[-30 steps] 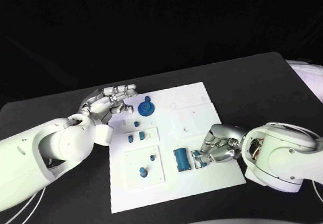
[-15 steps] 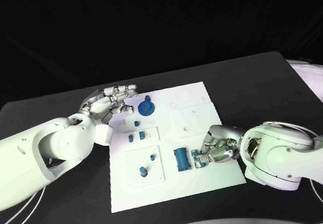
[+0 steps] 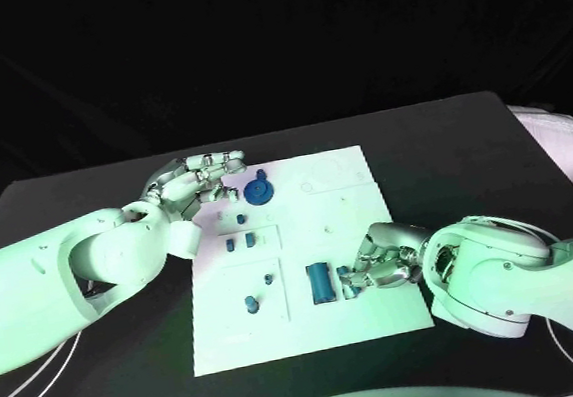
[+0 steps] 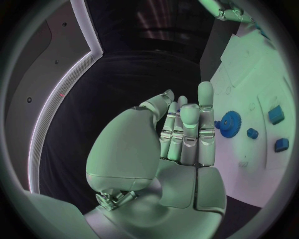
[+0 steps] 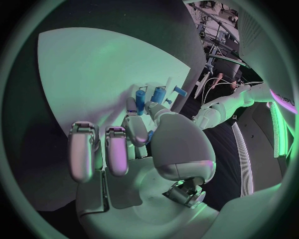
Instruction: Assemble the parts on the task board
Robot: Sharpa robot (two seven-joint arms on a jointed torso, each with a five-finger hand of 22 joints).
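The white task board (image 3: 341, 216) lies mid-table. My left hand (image 3: 197, 182) hovers at its far left corner with straight fingers and nothing in it, beside a blue gear (image 3: 260, 193). The left wrist view shows that hand (image 4: 181, 139) next to the gear (image 4: 230, 123). My right hand (image 3: 384, 260) hovers over the board's near right part with curled fingers, pinching a small blue part (image 3: 345, 279) right beside a blue cylinder (image 3: 321, 282). In the right wrist view, the fingertips (image 5: 132, 107) touch the small blue part.
Several small blue parts (image 3: 252, 305) sit in the board's left-hand recesses, some (image 3: 231, 245) nearer the gear. A white bundle (image 3: 570, 141) lies at the table's right edge. Black table (image 3: 69, 201) surrounds the board.
My right hand has barely moved, still close to the blue cylinder. The left hand has stayed in place.
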